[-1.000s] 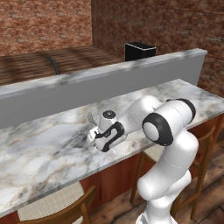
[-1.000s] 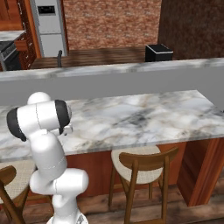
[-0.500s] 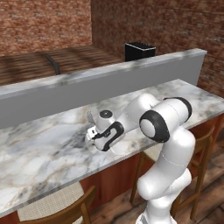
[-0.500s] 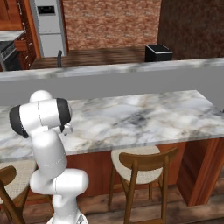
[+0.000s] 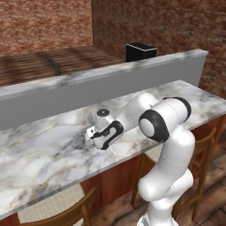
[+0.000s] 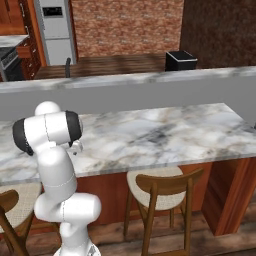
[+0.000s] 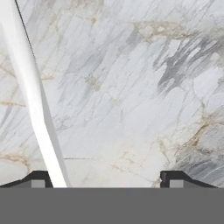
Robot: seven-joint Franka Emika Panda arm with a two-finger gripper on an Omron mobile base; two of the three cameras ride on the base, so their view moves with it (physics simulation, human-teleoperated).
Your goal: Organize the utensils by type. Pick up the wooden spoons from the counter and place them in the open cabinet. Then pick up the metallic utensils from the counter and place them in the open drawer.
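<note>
We are looking over a white marble surface [image 5: 44, 150] with grey veins, a grey ledge [image 5: 66, 95] running along its back, brick walls [image 6: 125, 25] standing behind and wooden stools [image 6: 160, 187] waiting under its front edge. A slim pale utensil [image 7: 33, 96] is lying on the marble, its handle passing just beside one finger [image 7: 37, 178] in the hand view, inside the gap. Our hand [image 5: 92, 132] is hanging low over the marble, pointing down, with the arm folding forward from the base. Its fingers are standing wide apart, gripping nothing.
</note>
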